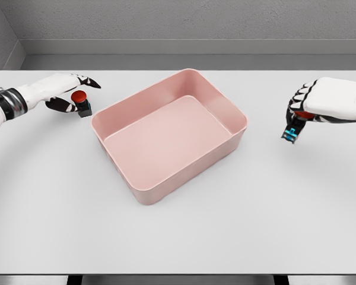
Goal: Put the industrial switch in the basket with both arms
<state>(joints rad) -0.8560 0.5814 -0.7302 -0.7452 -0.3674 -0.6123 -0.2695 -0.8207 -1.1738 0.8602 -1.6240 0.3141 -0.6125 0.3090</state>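
At the far left, the left hand (68, 95) is seen just above the table (178, 237), its fingers still open around a small industrial switch (80, 103) with a red round button on a dark body. The switch is between the open thumb and fingers, not yet gripped, while the red cap is left exposed on top; the base is resting on the table.

In the middle, the pink basket (225, 104) is set at an angle, open-topped and with nothing in it. It is placed just beside the left switch and well apart from the right hand.

At the right, the right hand (314, 107) is closed over a second switch (292, 132), of which only a red part and a teal-marked lower end are shown below the fingers; it appears to be held off the table.

Both parts are judged to be small, rigid and light, with hard, probably smooth plastic shells that could slip in a loose pinch. The dark housing is judged the better place to be gripped, since a pressable cap may give under the fingers. A short carry over the rim is called for on each side.
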